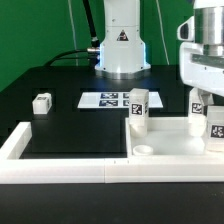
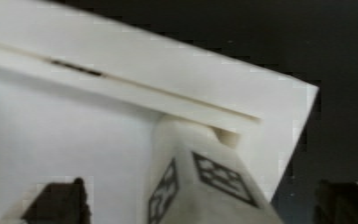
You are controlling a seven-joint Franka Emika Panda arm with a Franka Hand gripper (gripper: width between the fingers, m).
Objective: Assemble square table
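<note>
The white square table top [image 1: 172, 150] lies at the exterior view's right, with a round corner socket [image 1: 145, 150] showing. One tagged white leg [image 1: 137, 110] stands upright on its far left corner. My gripper [image 1: 205, 92] hangs over the top's right side, straddling a second tagged leg [image 1: 214, 126] that stands on the top. In the wrist view this leg [image 2: 208, 175] sits between my dark fingers [image 2: 60, 202], with gaps on both sides, over the top's rim [image 2: 149, 88]. The gripper [image 2: 202, 208] is open. A third small leg block [image 1: 41, 102] lies apart at the left.
The marker board [image 1: 108, 100] lies flat mid-table in front of the robot base [image 1: 122, 45]. A long white border rail [image 1: 60, 168] runs along the front and up the left side. A green backdrop stands behind the black table.
</note>
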